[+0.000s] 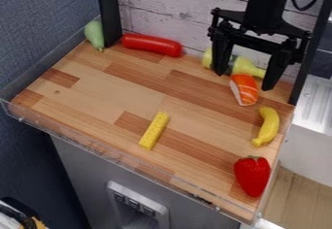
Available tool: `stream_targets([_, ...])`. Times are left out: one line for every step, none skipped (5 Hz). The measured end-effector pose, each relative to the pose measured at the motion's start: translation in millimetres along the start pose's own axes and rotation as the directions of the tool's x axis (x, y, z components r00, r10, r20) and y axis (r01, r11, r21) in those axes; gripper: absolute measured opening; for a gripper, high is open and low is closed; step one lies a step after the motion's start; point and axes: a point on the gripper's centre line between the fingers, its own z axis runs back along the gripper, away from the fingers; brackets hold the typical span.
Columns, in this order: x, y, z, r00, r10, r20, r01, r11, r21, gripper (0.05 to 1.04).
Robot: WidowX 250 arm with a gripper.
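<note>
Two fingers apart, the released black gripper (246, 80) hangs near orange-and-white toy sushi (245, 91) pointing back-to-front lengthwise; yellow-green bottle-shaped toy (241, 66) behind.

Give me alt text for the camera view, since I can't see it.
A black robot end effector hangs open by toy salmon nigiri, at back right on a wooden counter. Behind lies a yellow-green, bottle-shaped toy; front right, a toy banana and strawberry; mid-counter, a long yellow block; back left, red sausage-shaped and green tapered toys.
</note>
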Motion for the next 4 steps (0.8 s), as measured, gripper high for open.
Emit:
stream_targets([7.3,-1.8,-1.0,0.994,-0.11,-0.018,0.111,0.994,0.004,1.0])
stream_targets([29.1,-7.3,2.8,0.955,-0.296,-0.017,0.296,0.955,0.007,1.0])
stream_targets([47.4,-13.8,4.4,0.868,-0.497,-0.021,0.497,0.868,0.013,0.999])
stream_targets([57.1,-21.2,4.0,0.719,-0.695,-0.025,0.695,0.718,0.023,0.999])
